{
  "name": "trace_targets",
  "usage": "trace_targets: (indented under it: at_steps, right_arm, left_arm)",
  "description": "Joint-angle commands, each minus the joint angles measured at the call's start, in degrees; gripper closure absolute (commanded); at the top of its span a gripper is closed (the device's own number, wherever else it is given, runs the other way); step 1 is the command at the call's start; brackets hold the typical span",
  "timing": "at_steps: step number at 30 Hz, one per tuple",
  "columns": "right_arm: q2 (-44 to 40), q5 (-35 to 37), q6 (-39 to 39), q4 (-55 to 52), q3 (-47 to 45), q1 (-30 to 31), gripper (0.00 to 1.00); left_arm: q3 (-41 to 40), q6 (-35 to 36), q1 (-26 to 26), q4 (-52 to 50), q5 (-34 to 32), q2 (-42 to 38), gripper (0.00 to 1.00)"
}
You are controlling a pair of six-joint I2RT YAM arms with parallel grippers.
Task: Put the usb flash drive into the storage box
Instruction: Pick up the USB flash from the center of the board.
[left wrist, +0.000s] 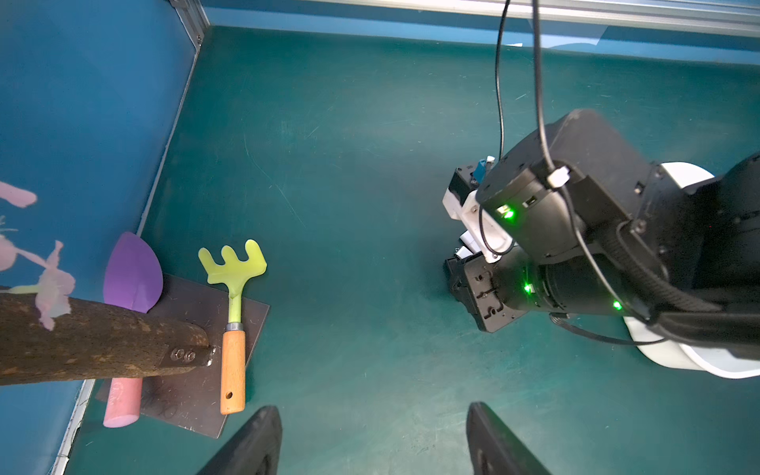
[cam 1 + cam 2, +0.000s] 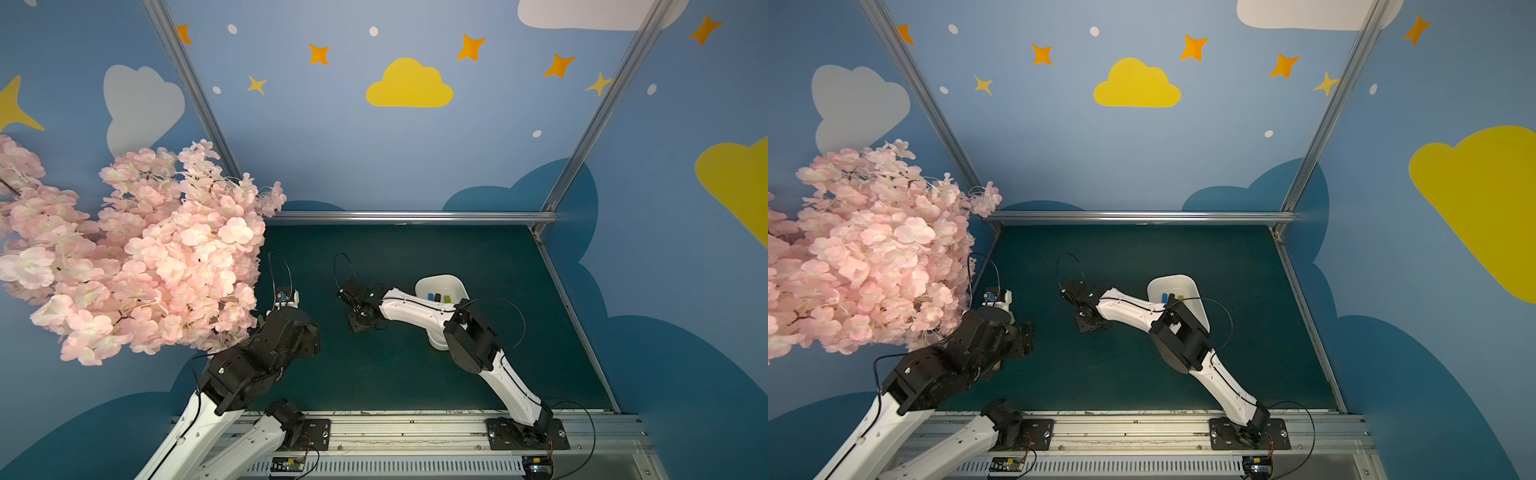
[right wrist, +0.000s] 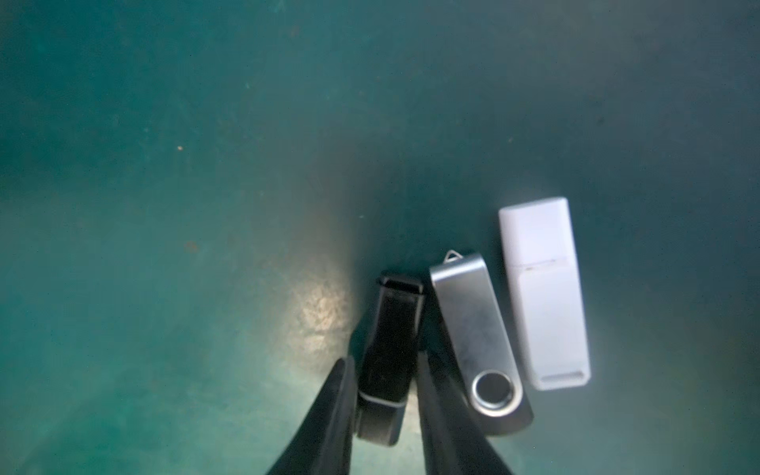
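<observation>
In the right wrist view, three drives lie side by side on the green mat: a black usb flash drive (image 3: pixel 395 329), a silver swivel one (image 3: pixel 473 325) and a white capped one (image 3: pixel 543 296). My right gripper (image 3: pixel 384 357) is down at the mat, shut on the black drive, one finger on each long side. Both top views show this gripper (image 2: pixel 359 322) (image 2: pixel 1088 322) left of the white storage box (image 2: pixel 440 282) (image 2: pixel 1173 282), which holds small blue, black and green drives. My left gripper (image 1: pixel 372 411) hangs open over bare mat, nothing between its fingers.
A pink blossom tree (image 2: pixel 137 266) overhangs the left side, and its trunk (image 1: pixel 82 341) is bolted to a dark plate (image 1: pixel 197 395). A green toy rake (image 1: pixel 232 329) and a purple shovel (image 1: pixel 131 275) lie there. Blue walls with metal rails enclose the mat.
</observation>
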Motion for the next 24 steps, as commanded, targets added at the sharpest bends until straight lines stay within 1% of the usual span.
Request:
trace_targets:
  at_steps: [1,4,8,12,15,19,22,24]
  right_arm:
    - [6.0,8.4,-1.0,-7.8,1.6,-0.2,0.70]
    - [7.7,9.1,-1.5,-10.0,3.6,0.0,0.71]
    - [8.7,9.3,-2.0,-10.5,4.1,0.2,0.74]
    - [8.9,9.5,-2.2,-10.6,4.0,0.2,0.81]
    - [8.3,8.9,-2.6,-10.4,4.1,0.2,0.83]
    - [5.5,7.3,-4.7,-8.8,3.4,0.7,0.85]
    - [1.4,6.8,-6.4,-7.0,1.9,1.4,0.86]
    - [-2.4,5.3,-8.1,-4.9,-0.1,1.8,0.86]
  left_arm:
    - [-0.4,0.5,0.3,0.4,0.5,0.0,0.26]
    - [-0.4,0.4,0.2,0.3,0.6,0.3,0.26]
    - [-0.4,0.4,0.2,0.4,0.6,0.6,0.26]
    - [-0.4,0.5,0.3,0.4,0.7,0.6,0.26]
    - [-0.5,0.6,0.3,0.4,0.6,0.7,0.26]
    - [-0.5,0.5,0.2,0.4,0.6,0.8,0.26]
    - [-0.5,0.4,0.2,0.4,0.6,0.8,0.26]
    - [-0.5,0.5,0.2,0.4,0.6,0.7,0.26]
